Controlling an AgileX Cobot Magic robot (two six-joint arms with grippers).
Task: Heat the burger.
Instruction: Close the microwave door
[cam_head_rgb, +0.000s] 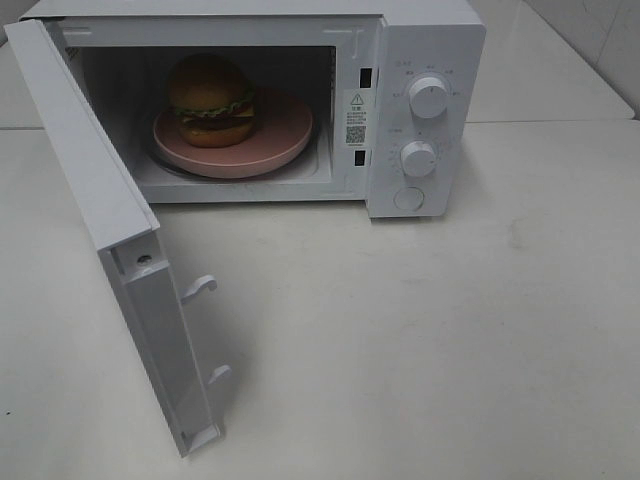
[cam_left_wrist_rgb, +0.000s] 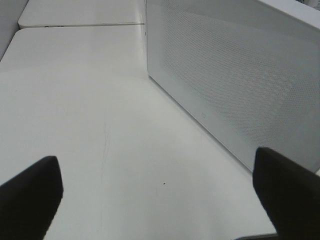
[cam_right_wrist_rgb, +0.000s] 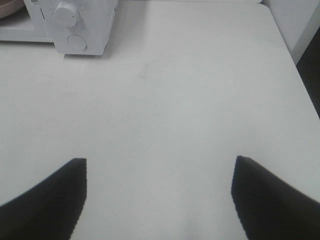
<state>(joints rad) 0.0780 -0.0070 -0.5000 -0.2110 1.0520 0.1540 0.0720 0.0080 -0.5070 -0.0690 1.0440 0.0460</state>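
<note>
White worktop carries a white microwave with its door swung wide. Inside sits a pink plate, and the burger rests on it. Left tool hangs near the door's outer face, jaws spread wide, holding nothing. Right tool hangs over the worktop, jaws also wide apart, empty.

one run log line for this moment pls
burger: on pink plate inside microwave | door: open, not yet shut | left gripper: open, empty | right gripper: open, empty
</note>
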